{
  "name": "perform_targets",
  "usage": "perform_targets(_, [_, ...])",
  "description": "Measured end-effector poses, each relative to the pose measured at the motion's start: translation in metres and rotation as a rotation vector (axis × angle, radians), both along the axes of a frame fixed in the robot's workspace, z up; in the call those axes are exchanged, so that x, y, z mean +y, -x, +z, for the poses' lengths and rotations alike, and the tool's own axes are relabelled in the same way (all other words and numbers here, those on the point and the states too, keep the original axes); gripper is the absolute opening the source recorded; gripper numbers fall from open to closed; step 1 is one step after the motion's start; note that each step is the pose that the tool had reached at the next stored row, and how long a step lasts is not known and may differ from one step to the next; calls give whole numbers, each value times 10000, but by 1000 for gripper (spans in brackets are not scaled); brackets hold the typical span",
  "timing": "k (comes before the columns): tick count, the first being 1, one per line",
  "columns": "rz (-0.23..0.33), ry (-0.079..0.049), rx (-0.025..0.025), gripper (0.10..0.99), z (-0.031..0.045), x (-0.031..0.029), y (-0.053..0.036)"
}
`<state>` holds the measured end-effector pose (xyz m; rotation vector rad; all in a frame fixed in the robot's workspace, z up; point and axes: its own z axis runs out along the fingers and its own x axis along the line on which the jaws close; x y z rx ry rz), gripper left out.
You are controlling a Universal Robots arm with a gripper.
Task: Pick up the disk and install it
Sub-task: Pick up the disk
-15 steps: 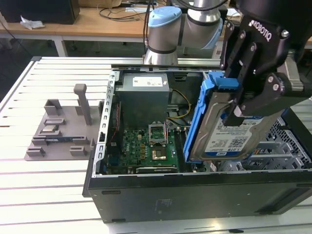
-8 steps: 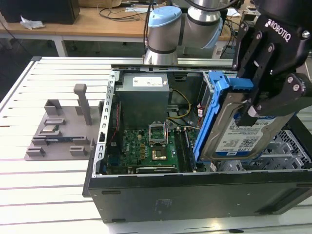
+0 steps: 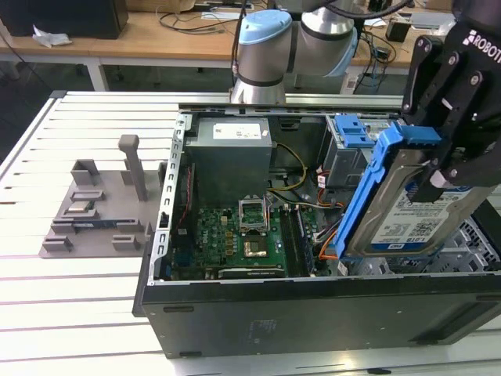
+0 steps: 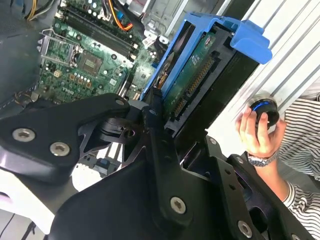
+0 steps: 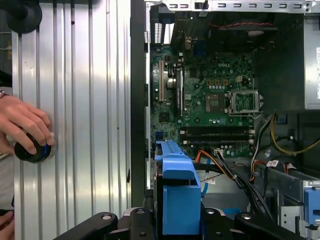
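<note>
Silver slatted table (image 3: pixel 78 282) underneath everything, spread across the exterior view. Lying open on it, a dark computer case (image 3: pixel 313 313), side panel off, insides facing up. Behind the case, a grey and pale-blue arm (image 3: pixel 266 47). Inside the case, toward the exterior view's left, a grey power-supply box (image 3: pixel 231 149) against the far wall. Just beside it on the near side, a green motherboard (image 3: pixel 235 235) with a bare processor socket. Out on the table at the exterior view's left, a grey fixture (image 3: pixel 98 211) with upright posts.

Black gripper (image 3: pixel 432 141) at the exterior view's right, above that end of the case, fingers clamped tight on the upper end of the disk (image 3: pixel 407 211). Disk lifted and standing steeply on edge, blue carrier rim toward the motherboard, label side toward the camera. Lower edge down at the case opening; touching the case or just clear of it, hard to judge from this angle. In the second wrist view, the disk (image 4: pixel 192 75) end-on with its circuit-board side showing. In the first wrist view, the disk (image 5: pixel 177 200) as a blue edge between the black finger links, motherboard beyond.

Just behind the disk, a blue latch piece (image 3: pixel 352 129) on the drive cage.

Off the case, on the slats, a person's hand (image 5: pixel 22 125) over a small black knob (image 5: pixel 32 150) with a blue ring. In the second wrist view, a wristwatch (image 4: pixel 260 160) and a striped sleeve (image 4: pixel 300 145) by that hand.
</note>
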<state>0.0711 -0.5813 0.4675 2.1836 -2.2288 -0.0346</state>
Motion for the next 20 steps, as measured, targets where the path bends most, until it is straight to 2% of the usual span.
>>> perform_targets(3, [1, -1, 0, 365, -2, 0, -95])
perform_targets(18, [0, 2, 0, 365, -10, 0, -296])
perform_targets(20, [0, 6, 0, 365, -13, 0, -349])
